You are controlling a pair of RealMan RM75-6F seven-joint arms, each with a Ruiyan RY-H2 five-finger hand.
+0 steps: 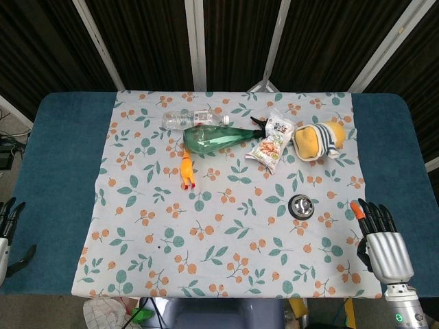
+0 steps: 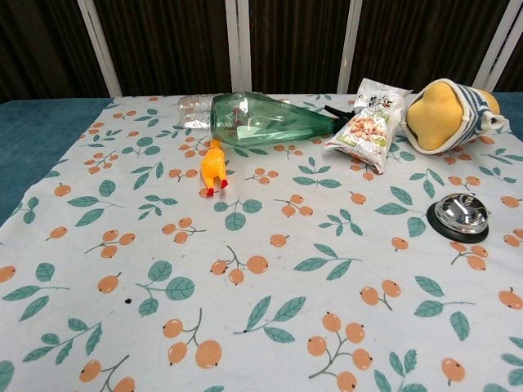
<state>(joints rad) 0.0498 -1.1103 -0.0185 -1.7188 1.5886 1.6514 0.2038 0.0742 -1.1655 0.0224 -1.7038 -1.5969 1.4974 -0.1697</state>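
My right hand (image 1: 383, 241) hovers above the near right corner of the table, back up, fingers straight and slightly apart, holding nothing; the silver call bell (image 1: 302, 205) (image 2: 462, 216) is the thing nearest it. My left hand (image 1: 8, 236) shows only partly at the left edge of the head view, dark fingers apart, empty. Neither hand appears in the chest view. At the far side lie a green bottle (image 1: 218, 139) (image 2: 265, 119), a clear bottle (image 1: 191, 119) (image 2: 193, 109), a rubber chicken (image 1: 187, 171) (image 2: 212, 167), a snack bag (image 1: 272, 142) (image 2: 369, 117) and a yellow plush toy (image 1: 317, 139) (image 2: 445, 114).
A floral cloth (image 1: 226, 240) (image 2: 245, 310) covers the blue table (image 1: 58, 157). Dark panels with white frames stand behind the table. Something white and green lies on the floor (image 1: 113, 314) below the near edge.
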